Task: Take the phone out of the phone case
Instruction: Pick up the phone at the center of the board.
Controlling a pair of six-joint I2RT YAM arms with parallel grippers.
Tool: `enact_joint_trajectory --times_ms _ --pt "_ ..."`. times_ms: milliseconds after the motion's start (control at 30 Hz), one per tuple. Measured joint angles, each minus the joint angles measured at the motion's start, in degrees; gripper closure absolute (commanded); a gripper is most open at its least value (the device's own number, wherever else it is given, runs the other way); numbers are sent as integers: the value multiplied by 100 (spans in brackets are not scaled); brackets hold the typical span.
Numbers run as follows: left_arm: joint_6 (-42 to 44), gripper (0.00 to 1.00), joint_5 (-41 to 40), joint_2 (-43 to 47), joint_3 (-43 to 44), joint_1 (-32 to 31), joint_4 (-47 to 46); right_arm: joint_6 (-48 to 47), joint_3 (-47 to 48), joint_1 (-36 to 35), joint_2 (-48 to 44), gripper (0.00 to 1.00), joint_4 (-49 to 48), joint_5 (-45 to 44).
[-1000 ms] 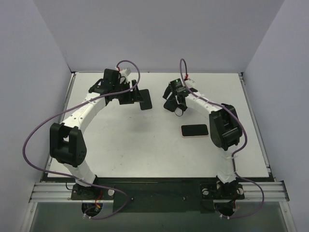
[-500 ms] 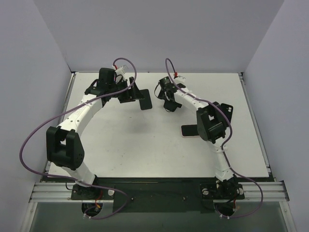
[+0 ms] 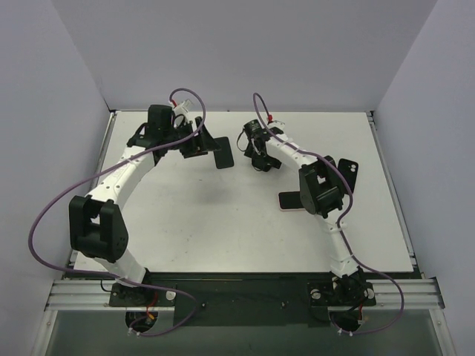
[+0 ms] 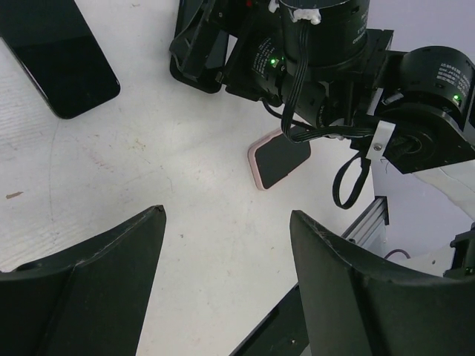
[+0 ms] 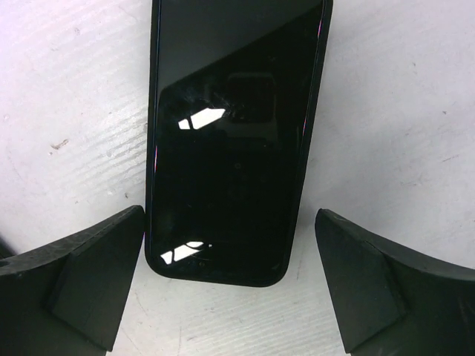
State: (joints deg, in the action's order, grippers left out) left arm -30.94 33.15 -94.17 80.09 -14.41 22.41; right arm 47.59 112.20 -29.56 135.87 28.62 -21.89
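White table [image 3: 223, 222]: phone [image 3: 222, 153] far-side, pink case [image 3: 288, 201] centre-right.

Lab test cell: plain walls [image 3: 245, 44], white table [image 3: 223, 230].

Phone [image 3: 221, 153] lies on table [image 3: 223, 230], behind-left of phone case [image 3: 289, 200]

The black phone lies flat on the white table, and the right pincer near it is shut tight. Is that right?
Not quite: the right pincer is open, not shut, its fingers wide apart. The black phone does lie flat on the white table. The right wrist view shows it.
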Motion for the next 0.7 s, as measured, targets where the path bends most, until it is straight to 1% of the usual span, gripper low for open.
enact_joint_trajectory --times_ms 67,100,167,233,333,433,467,500,533,567,600,633,667,700 --pt "-22 22 42 22 0 9 -26 4 7 2 0 10 37 28" --pt "-33 22 61 39 -2 17 -37 -2 37 22 9 13 76 50" --pt "-48 22 105 74 -2 42 -70 -9 216 50 107 24 212 133" --pt "-76 22 149 107 -4 68 -111 -46 455 76 289 24 330 221" --pt "-122 22 186 160 -28 101 -192 -81 754 118 439 23 564 326" --pt "-153 22 197 216 -72 127 -221 -122 1097 195 601 27 863 590" --pt "-160 22 199 236 -90 136 -236 -151 1235 225 662 37 977 691" --pt "-164 22 205 258 -96 142 -240 -177 1307 249 697 41 1040 761" --pt "-166 22 208 278 -98 144 -247 -223 1362 264 717 50 1106 844" --pt "-166 22 208 297 -98 149 -256 -282 1370 280 717 54 1126 914" --pt "-166 22 210 313 -98 151 -256 -358 1366 289 708 62 1123 975" --pt "-166 23 208 326 -101 153 -260 -501 1250 284 638 65 1056 1032" --pt "-166 23 208 330 -98 166 -269 -649 1075 284 542 71 960 1073" --pt "-168 23 208 330 -101 181 -280 -815 855 275 409 74 785 1078"
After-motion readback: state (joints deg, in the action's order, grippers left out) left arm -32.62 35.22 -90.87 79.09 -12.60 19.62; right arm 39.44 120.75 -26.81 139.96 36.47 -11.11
